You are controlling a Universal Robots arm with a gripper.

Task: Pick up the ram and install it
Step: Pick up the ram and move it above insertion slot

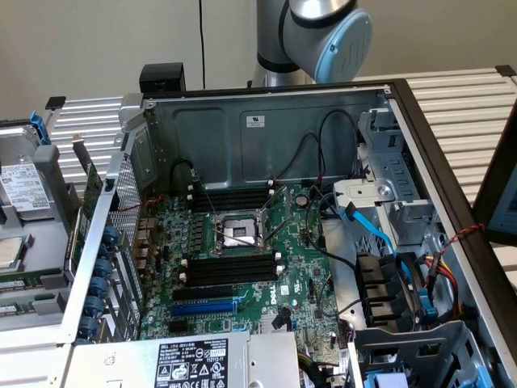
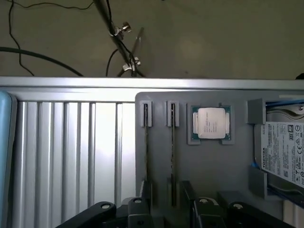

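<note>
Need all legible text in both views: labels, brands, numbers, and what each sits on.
"TOSHIBA", apparently: hard drive label; its other print is too small.
"DELL", apparently: motherboard.
Processor lid: print unreadable.
Power supply label: too small.
Case wall sticker: too small.
Drive label at the exterior view's left: blurred.

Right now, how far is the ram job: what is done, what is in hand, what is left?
Done: nothing yet. Both ram sticks stand in the gray tray, and the motherboard's black memory slots look empty. In hand: the gripper hovers over the sticks. Left: pickup and installation.
</note>
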